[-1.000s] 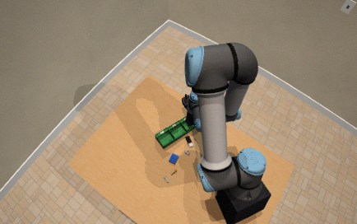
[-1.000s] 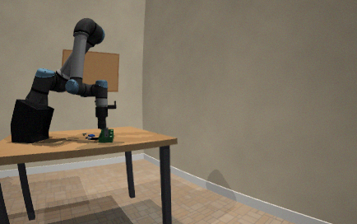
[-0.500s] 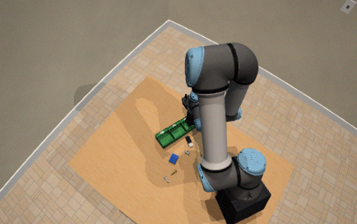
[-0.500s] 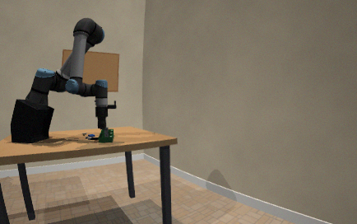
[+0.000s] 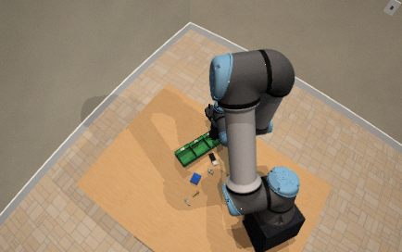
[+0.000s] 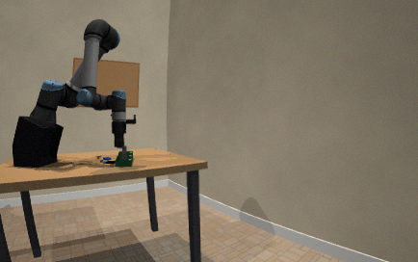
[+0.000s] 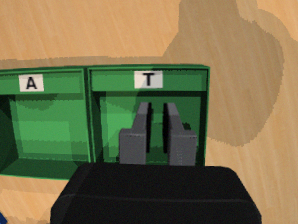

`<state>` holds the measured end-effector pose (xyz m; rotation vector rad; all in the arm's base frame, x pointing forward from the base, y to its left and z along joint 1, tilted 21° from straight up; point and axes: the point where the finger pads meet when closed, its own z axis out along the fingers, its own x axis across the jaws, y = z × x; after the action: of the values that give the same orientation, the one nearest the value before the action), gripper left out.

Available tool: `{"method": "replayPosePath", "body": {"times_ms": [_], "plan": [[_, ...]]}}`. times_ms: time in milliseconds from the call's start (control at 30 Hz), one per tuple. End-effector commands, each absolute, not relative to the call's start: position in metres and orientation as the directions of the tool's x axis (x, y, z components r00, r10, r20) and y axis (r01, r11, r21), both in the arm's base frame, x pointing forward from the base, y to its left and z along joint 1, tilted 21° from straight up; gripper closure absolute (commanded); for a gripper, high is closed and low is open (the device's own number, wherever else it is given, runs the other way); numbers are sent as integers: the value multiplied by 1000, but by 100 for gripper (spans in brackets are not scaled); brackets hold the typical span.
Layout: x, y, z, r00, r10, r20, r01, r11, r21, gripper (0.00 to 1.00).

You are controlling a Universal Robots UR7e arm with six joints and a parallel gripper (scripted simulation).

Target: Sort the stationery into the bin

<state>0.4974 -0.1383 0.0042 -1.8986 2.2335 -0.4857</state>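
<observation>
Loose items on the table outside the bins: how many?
5: a white-black one nearest the bins, a grey one, a blue one, a yellow one, a grey one. The arm may hide more.

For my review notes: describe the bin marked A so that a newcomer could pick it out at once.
On the wooden table lies a green two-compartment tray. In the wrist view, bin A is the left compartment; the gripper hangs over its neighbour, marked T.

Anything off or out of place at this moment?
One thing: the claw hangs over the bin marked T, though stationery belongs in the bin marked A. Its fingers stand nearly together with nothing visible between them. Both bins look bare inside, and the small items lie on the table. Nothing looks spilled or tipped.
</observation>
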Motion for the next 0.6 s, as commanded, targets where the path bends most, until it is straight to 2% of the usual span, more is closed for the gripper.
{"method": "replayPosePath", "body": {"times_ms": [0,567], "plan": [[495,-138,11,-175,-981,80,-926,136,-353,69],[484,-133,44,-175,-981,80,-926,136,-353,69]]}}
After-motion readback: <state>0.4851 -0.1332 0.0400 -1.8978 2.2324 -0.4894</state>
